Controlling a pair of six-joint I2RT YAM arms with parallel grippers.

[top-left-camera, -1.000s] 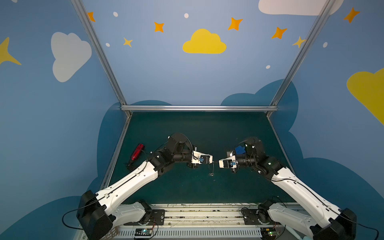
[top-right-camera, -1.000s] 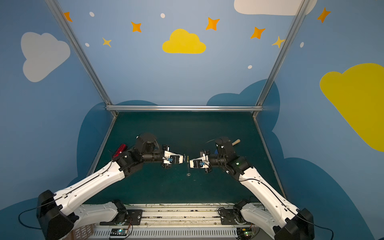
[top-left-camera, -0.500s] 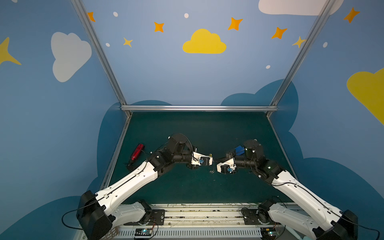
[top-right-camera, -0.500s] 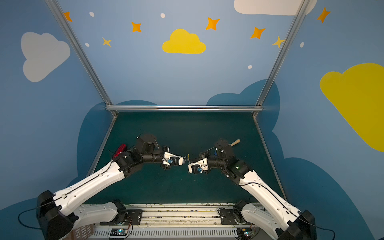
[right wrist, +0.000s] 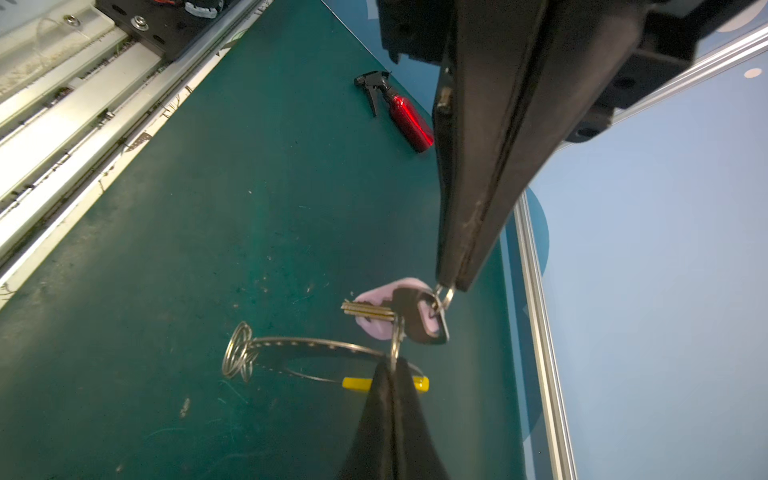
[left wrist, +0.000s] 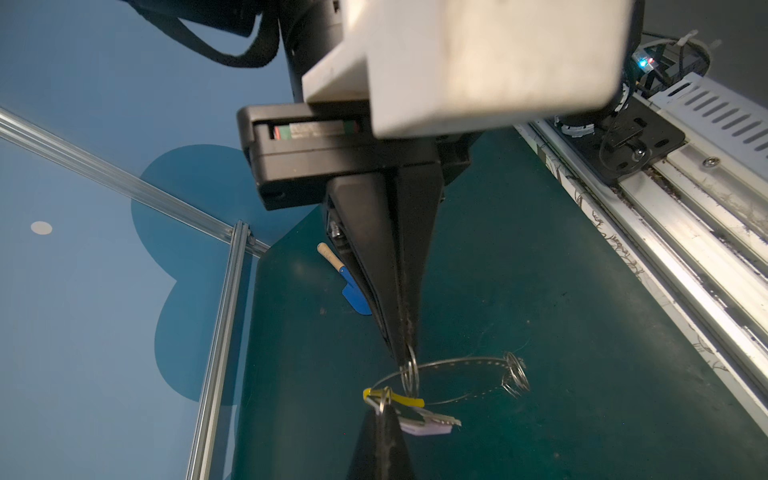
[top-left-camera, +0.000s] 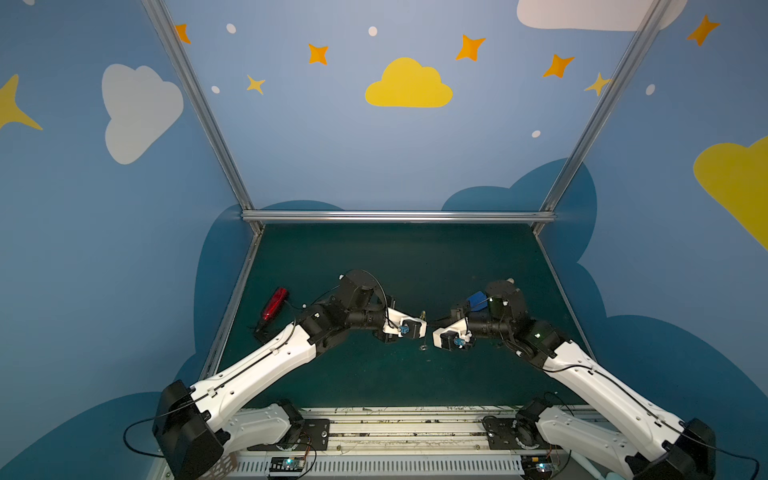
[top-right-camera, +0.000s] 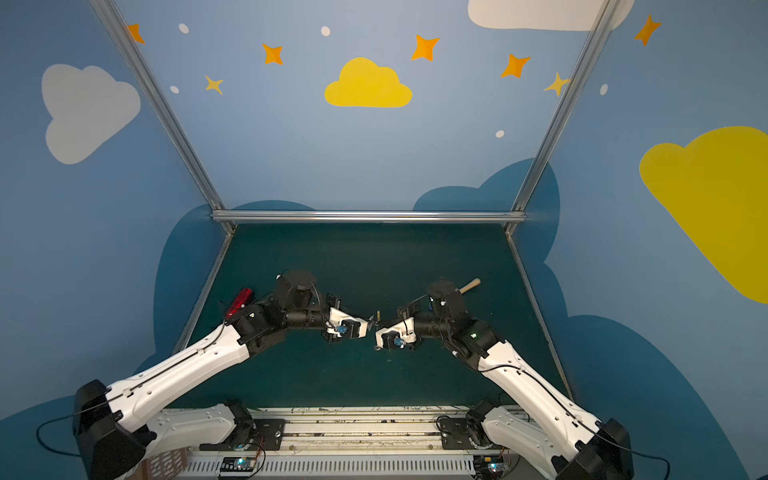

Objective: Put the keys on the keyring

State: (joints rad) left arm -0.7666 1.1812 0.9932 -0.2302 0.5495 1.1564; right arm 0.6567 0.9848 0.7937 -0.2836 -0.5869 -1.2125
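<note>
The keys, a silver key [right wrist: 417, 318] with a dark head and a pale tag [right wrist: 380, 291], hang from a tiny split loop. My left gripper [left wrist: 384, 405] is shut on that loop; in the right wrist view the left gripper [right wrist: 448, 286] enters from above. The keyring [left wrist: 461, 362] is a thin grey hoop with a yellow arc [left wrist: 405, 400], held off the mat. My right gripper [right wrist: 392, 365] is shut on a small silver loop [right wrist: 397, 336] threaded on the hoop. The keys hang right beside the yellow arc; whether they touch the hoop I cannot tell. In both top views the left gripper [top-left-camera: 424, 327] and the right gripper [top-left-camera: 434, 333] nearly meet.
A red spray bottle [top-left-camera: 274, 305] lies on the green mat at the left. A blue toy shovel [left wrist: 353, 291] with a wooden handle [top-right-camera: 469, 286] lies behind the right arm. More silver loops [right wrist: 239, 357] bunch at the hoop's far side. The metal rail [top-left-camera: 415, 419] runs along the front.
My right gripper has stayed about where it was with the keyring, still close to the left gripper. The left gripper has barely moved. Both stay shut.
</note>
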